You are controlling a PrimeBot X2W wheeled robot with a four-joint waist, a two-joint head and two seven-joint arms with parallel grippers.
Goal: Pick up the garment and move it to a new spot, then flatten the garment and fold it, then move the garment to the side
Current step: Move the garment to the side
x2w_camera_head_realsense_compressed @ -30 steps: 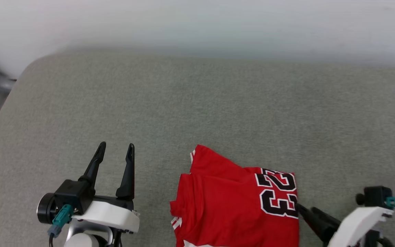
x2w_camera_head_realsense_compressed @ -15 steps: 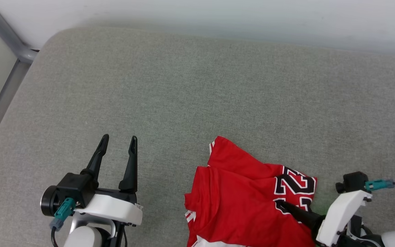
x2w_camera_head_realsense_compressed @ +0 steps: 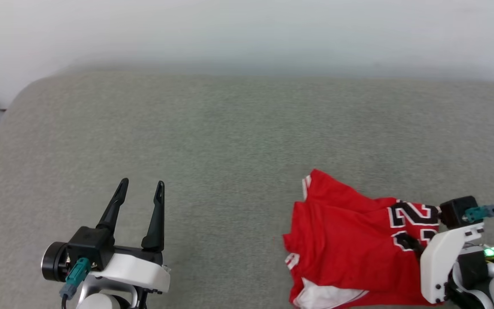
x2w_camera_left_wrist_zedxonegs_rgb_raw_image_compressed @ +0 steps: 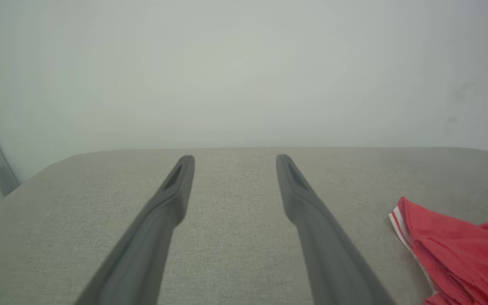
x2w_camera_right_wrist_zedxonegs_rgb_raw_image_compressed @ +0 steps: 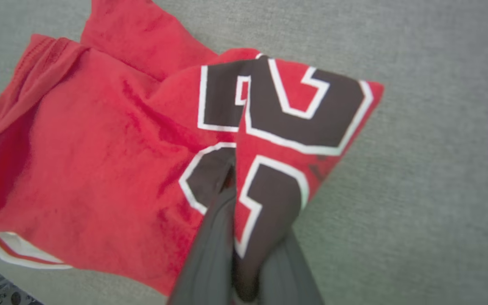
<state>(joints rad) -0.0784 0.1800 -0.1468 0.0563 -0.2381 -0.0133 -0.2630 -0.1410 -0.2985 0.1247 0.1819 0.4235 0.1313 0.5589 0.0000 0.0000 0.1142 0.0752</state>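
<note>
Garment: red jersey [x2w_camera_head_realsense_compressed: 350, 240] lay bunched on the grey cushion [x2w_camera_head_realsense_compressed: 230, 128], well to the right of the left claw.
Left claw: [x2w_camera_head_realsense_compressed: 142, 184] fingers were spread wide with nothing between them, pointing across bare cushion.
Right claw: [x2w_camera_right_wrist_zedxonegs_rgb_raw_image_compressed: 232, 182] was pinched tight on a fold of the garment's black, white-edged number, at the end farthest from the left claw.
Trim: red-white stripes showed on the garment edge facing the left claw.
</note>
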